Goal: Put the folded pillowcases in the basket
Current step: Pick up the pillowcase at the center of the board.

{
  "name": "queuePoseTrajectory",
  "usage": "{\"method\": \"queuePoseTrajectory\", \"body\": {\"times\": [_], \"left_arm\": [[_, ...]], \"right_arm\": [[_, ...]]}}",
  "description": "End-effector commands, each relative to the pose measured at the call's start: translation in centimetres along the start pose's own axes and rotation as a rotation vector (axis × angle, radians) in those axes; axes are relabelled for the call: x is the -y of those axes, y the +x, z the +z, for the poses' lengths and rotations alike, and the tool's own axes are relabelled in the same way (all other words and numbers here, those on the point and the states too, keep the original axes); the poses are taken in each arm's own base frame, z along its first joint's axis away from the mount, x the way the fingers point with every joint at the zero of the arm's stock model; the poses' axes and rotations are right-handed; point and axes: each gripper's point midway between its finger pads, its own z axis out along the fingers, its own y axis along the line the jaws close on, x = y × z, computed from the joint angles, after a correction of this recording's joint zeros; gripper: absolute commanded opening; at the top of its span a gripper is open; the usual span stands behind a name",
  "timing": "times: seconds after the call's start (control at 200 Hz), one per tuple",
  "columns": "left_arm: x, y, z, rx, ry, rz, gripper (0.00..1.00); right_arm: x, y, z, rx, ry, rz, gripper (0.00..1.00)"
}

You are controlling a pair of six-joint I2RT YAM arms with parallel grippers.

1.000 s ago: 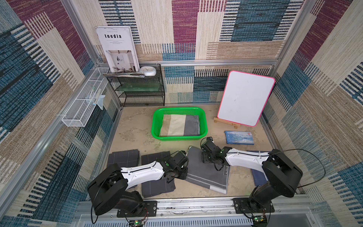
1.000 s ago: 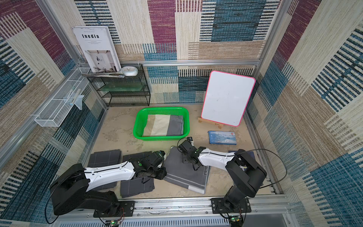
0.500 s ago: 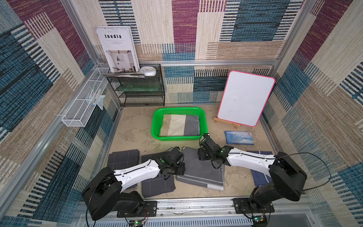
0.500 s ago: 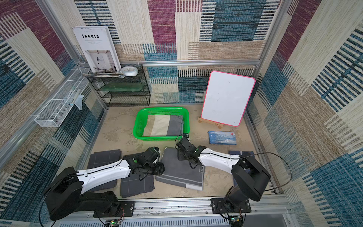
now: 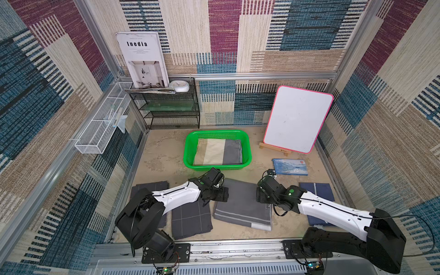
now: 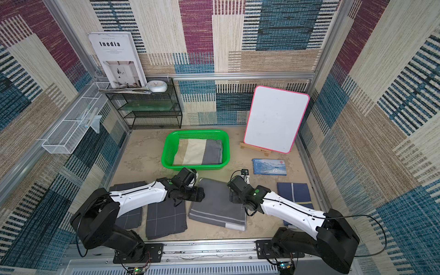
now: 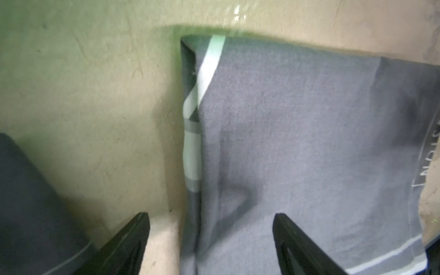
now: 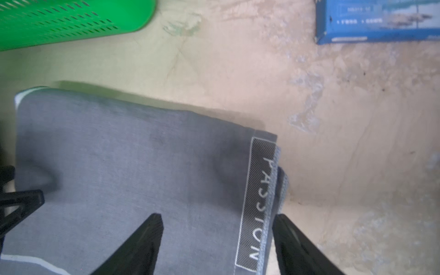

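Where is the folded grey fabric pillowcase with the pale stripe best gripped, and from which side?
The grey pillowcase lies flat and limp, so one grip may unfold it. Likely pinch both side edges: left pincer from the folded left edge, right pincer from the labelled hem.

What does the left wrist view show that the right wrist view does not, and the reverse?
Only the left wrist view shows a dark cloth lying apart from the grey pillowcase. Only the right wrist view shows the green basket and the blue box. Both show the pillowcase lying on the sandy table, with open jaws straddling one of its edges.
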Motion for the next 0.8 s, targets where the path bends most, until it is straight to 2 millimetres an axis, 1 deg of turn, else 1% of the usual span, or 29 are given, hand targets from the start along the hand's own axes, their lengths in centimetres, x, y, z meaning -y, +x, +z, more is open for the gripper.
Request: {"method": "queuePoseTrajectory", "body": {"times": [0.0,0.095,0.19,0.3,0.401,0.546,0.606,0.681,0.721,0.791], "left_arm": [[0.7,-0.2,0.7,0.001,0.041,0.008,0.86],[0.6,0.1,1.3,-0.007,0.046,-0.005,0.85],[0.9,0.2,1.8,-0.017,0.053,-0.007,0.82],[1.2,0.5,2.2,-0.031,0.055,-0.003,0.74],[1.5,0.9,2.4,-0.041,0.057,0.005,0.66],[1.9,1.1,2.5,-0.044,0.059,0.008,0.54],[2.0,1.2,2.4,-0.042,0.062,0.011,0.49],[2.4,1.2,2.3,-0.045,0.074,0.014,0.37],[2.7,1.3,2.2,-0.047,0.08,0.017,0.32],[2.9,1.3,2.0,-0.042,0.082,0.017,0.23]], "right_arm": [[2.0,1.7,0.1,-0.046,0.071,0.062,0.82],[2.5,2.6,0.5,-0.065,0.076,0.077,0.83],[2.6,3.7,1.2,-0.089,0.066,0.103,0.82],[2.6,4.8,2.0,-0.112,0.04,0.131,0.79],[2.3,5.4,2.5,-0.121,0.006,0.146,0.76],[1.9,6.5,3.4,-0.148,-0.027,0.165,0.69],[1.7,6.8,3.8,-0.162,-0.035,0.175,0.64],[1.3,6.9,4.1,-0.171,-0.049,0.175,0.55],[1.0,6.8,4.1,-0.171,-0.056,0.171,0.44],[0.8,6.6,4.1,-0.169,-0.057,0.164,0.32]]}}
